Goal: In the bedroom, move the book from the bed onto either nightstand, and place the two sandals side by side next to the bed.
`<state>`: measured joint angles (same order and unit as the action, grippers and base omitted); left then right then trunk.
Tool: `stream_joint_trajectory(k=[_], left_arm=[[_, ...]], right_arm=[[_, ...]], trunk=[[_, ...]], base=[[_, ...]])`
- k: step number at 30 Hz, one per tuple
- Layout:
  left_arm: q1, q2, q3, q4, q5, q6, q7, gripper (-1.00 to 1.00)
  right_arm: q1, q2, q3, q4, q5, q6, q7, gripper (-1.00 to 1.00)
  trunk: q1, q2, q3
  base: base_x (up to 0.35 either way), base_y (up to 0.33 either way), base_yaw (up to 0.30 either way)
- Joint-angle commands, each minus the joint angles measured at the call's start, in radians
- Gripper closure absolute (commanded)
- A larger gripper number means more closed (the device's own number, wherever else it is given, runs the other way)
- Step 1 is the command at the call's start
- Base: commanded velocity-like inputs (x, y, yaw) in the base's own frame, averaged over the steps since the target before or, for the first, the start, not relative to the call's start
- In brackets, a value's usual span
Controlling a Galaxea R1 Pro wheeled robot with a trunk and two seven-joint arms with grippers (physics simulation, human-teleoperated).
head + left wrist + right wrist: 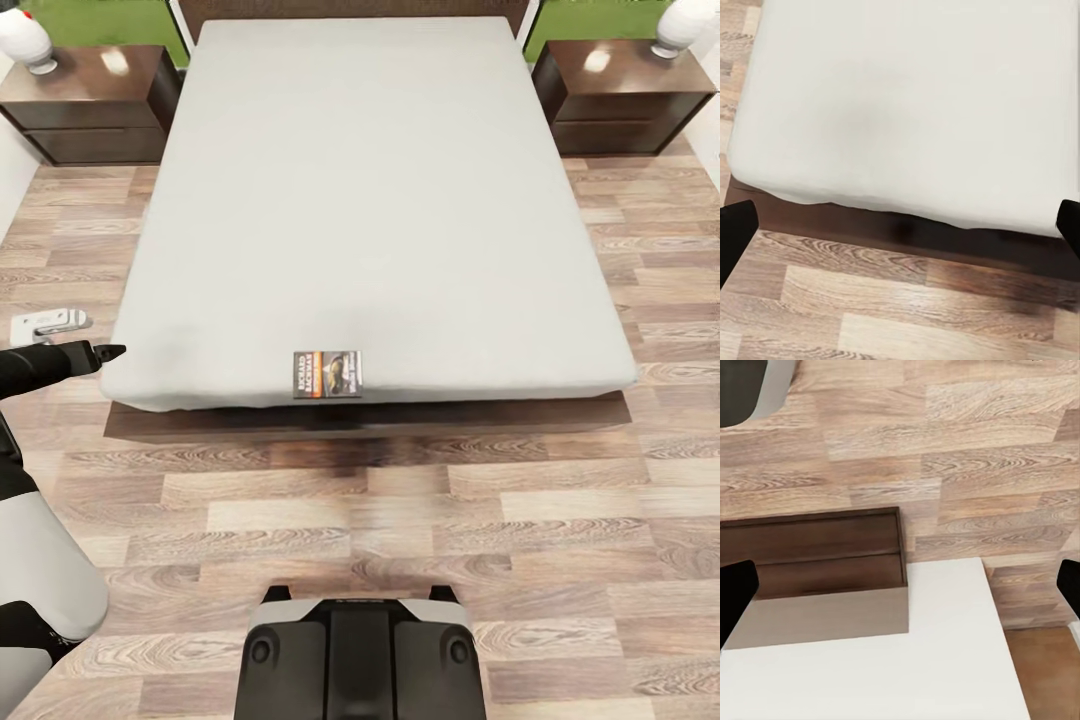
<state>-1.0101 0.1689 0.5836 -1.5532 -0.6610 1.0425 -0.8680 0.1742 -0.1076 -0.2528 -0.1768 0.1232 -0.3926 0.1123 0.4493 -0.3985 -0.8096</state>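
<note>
Robot's base (360, 655) stands at the foot of the bed (370, 200), where the book (327, 374) lies at the near mattress edge, probably within reach, while the left hand (105, 352), fingers apart, hovers beside the bed's corner.

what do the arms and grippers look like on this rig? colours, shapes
Left arm: glossy black tapered segment ending in a dark pointed tip, below it a smooth pale grey rounded shell with a black joint. Left gripper: two plain black fingers, wide apart at the wrist frame's edges. Right gripper: same black fingers. No cables visible; small white markings on the left arm's black joint.
</note>
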Motion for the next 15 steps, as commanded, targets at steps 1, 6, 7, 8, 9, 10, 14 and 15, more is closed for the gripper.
stream_joint_trajectory(k=[1,6,7,8,9,10,14,15], left_arm=[[-0.001,0.000,0.001,-0.001,-0.009,0.005,-0.010,-1.00],[-0.001,0.000,0.001,-0.001,-0.009,0.005,-0.011,-1.00],[-0.001,0.000,0.001,-0.001,-0.009,0.005,-0.011,-1.00],[-0.001,0.000,0.001,-0.001,-0.009,0.005,-0.011,-1.00],[-0.001,0.000,0.001,-0.001,-0.009,0.005,-0.011,-1.00],[-0.001,0.000,0.001,-0.001,-0.009,0.005,-0.011,-1.00],[0.000,-0.001,0.001,-0.001,-0.009,0.005,-0.011,-1.00],[0.000,-0.001,0.001,-0.001,-0.009,0.005,-0.011,-1.00]], right_arm=[[0.001,0.000,-0.009,-0.002,0.010,-0.003,0.004,-1.00],[0.001,0.000,-0.009,-0.001,0.010,-0.006,0.004,-1.00],[0.001,0.000,-0.009,-0.002,0.010,-0.006,0.004,-1.00],[0.001,0.000,-0.009,-0.002,0.010,-0.007,0.004,-1.00],[0.001,0.000,-0.009,-0.002,0.010,-0.007,0.004,-1.00],[0.001,0.000,-0.009,-0.002,0.010,-0.007,0.004,-1.00],[0.001,0.002,-0.006,-0.001,0.011,-0.008,0.004,-1.00],[0.001,0.002,-0.005,-0.001,0.011,-0.008,0.004,-1.00]], trunk=[[0.001,-0.001,0.001],[0.001,-0.001,0.009],[0.001,-0.001,0.010],[0.001,-0.001,0.012],[0.001,-0.001,0.012],[0.001,-0.001,0.013],[0.001,-0.001,0.015],[0.001,-0.001,0.015]], base=[[0.000,0.000,-0.066],[0.000,0.000,-0.048],[0.000,0.000,-0.027],[0.000,0.000,-0.022],[0.000,0.000,-0.014],[0.000,0.000,-0.011],[0.000,0.000,-0.006],[0.000,0.000,-0.003]])
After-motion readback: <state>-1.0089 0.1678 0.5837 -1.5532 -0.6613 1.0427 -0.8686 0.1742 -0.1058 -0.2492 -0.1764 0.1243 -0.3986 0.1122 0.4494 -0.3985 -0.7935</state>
